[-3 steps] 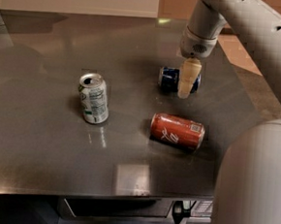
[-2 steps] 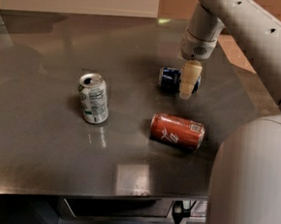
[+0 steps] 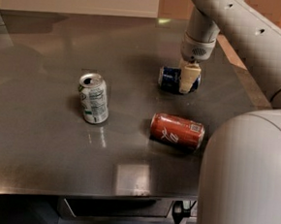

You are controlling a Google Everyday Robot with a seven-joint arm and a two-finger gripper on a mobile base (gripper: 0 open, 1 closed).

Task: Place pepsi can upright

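You have 3 cans in front of you on the dark grey, glossy metal table (image 3: 34,164). The small dark blue pepsi can (image 3: 169,79), silver at its ends, lies on its side in the far right part of the table, with its length running roughly left to right. The pale grey gripper (image 3: 189,80) with a cream-coloured tip hangs from the thick white arm (image 3: 235,24) that reaches in from the upper right. It sits low at the right-hand part of the pepsi can, and its tip hides a band just short of that end from you. You cannot tell how far open the gripper is, nor whether it has hold of the can. Nearer to you, and apart from the pepsi can, the cylindrical red cola can (image 3: 177,131) also lies on its side, slightly angled. Well to the left, the white and green can (image 3: 93,98) stands upright, with a dark opening in its silver top. The robot's rounded white body (image 3: 247,180) fills the lower right corner and covers that part of the table
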